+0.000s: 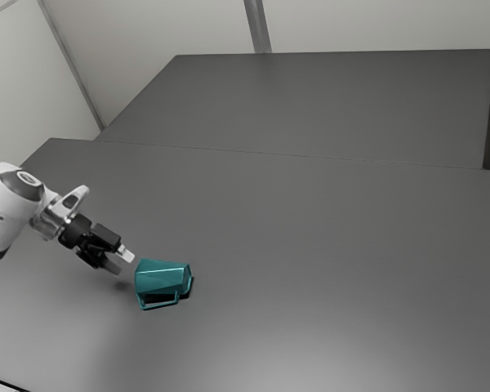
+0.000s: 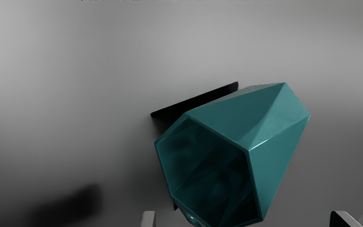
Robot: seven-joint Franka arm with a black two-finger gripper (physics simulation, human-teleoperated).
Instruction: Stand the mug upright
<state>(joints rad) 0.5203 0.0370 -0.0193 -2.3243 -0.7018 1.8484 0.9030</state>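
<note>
One teal mug (image 1: 162, 276), faceted, lying on its side on the dark grey tabletop (image 1: 310, 237), not upright. Mouth (image 2: 213, 176) faces the gripper (image 1: 120, 260) and the exterior view's left; base end points toward the exterior view's right. Handle (image 1: 159, 305) is on the side of the body nearer the exterior view's bottom edge, low by the tabletop. Dark shadow (image 2: 191, 102) next to the mug body.

Gripper: released, holding nothing. Fingers (image 2: 148, 219) spread wide, one well apart from the other. Wrist view has the mug ahead of the gripper (image 2: 245, 219), mouth turned to the camera, dark teal interior visible, much of the body within the span between the fingers. Exterior view has the fingertips just beside the mouth end, above the tabletop. Whether either one touches the rim, cannot tell.

Arm (image 1: 8, 204) is white and grey, comes in from the exterior view's left, gripper tilted down toward the mug. Soft gripper shadow (image 2: 71, 203) on the tabletop. Pale wall (image 1: 376, 24) behind, with a grey vertical strip (image 1: 258, 24).
</note>
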